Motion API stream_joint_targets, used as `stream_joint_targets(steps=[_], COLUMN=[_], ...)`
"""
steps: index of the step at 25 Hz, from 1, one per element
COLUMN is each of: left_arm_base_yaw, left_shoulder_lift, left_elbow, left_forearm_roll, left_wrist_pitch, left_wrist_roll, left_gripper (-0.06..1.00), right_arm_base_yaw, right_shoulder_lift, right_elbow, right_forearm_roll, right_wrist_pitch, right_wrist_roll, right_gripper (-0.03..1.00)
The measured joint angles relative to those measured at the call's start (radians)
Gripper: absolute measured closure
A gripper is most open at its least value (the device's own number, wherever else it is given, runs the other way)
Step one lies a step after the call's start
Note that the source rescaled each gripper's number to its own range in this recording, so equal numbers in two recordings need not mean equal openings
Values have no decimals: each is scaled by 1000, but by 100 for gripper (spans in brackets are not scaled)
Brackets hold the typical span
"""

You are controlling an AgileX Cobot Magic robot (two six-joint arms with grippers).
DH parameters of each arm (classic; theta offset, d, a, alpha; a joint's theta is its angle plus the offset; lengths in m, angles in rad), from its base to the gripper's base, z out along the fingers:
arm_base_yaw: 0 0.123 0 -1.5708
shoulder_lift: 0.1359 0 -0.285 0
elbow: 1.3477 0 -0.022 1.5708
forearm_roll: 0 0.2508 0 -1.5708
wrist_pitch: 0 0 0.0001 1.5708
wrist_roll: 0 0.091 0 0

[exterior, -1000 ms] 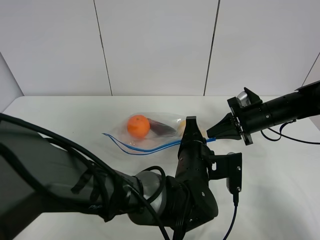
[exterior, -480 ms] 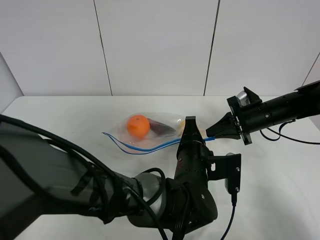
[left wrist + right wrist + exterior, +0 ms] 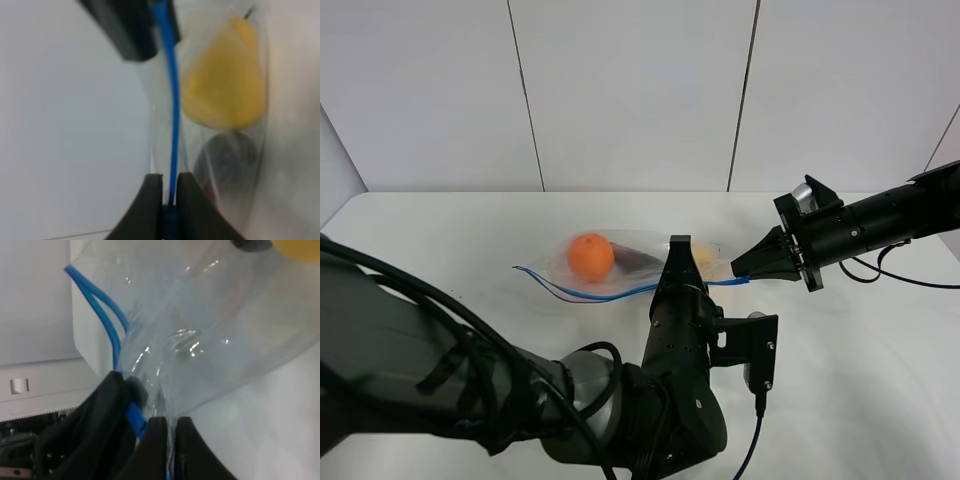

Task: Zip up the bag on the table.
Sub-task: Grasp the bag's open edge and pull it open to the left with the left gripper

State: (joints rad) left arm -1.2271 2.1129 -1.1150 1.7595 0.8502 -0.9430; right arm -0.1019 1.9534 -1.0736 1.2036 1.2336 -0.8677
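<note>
Left tool (image 3: 169, 183) and right tool (image 3: 169, 429) clamping bag (image 3: 560, 266) zipper, white table (image 3: 440, 240), panelled wall (image 3: 620, 90)

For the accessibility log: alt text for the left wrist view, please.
The left fingers pinch the blue zipper strip of the clear bag; a yellow pear and a dark eggplant show through the plastic beside it.

I see my right gripper (image 3: 167, 424) pinching the bag (image 3: 215, 340); beside it the left gripper (image 3: 129, 405) clamps the zipper (image 3: 107, 335), whose blue strands part beyond.
</note>
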Motion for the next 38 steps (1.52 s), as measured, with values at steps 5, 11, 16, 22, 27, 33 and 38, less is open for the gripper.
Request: stream_joint_targets(steps=[5,11,16,22,27,33,38], left_arm_base_yaw=[0,0,13,65,83,83,105], left_shoulder_lift=[-19,-24,-68,-133,-150,-151,-151], left_elbow=[52,122,184,234,280,360,399], left_forearm_roll=[-6,-20,-39,-54,-52,-48,-55], left_wrist_pitch=[23,53,59,60,69,77,82], left_wrist_roll=[0,0,-1,-1,-1,-9,-36], left_gripper=[94,94,94,94,94,94,94], right_arm_base_yaw=[0,0,0,0,0,0,0], right_shoulder_lift=[0,0,0,0,0,0,0], right_elbow=[0,0,0,0,0,0,0], right_forearm_roll=[-4,-23,-30,-27,-25,-29,-30], right_wrist_pitch=[3,3,3,1,0,0,0], right_wrist_roll=[0,0,0,0,0,0,0], right_gripper=[97,97,97,97,97,97,97])
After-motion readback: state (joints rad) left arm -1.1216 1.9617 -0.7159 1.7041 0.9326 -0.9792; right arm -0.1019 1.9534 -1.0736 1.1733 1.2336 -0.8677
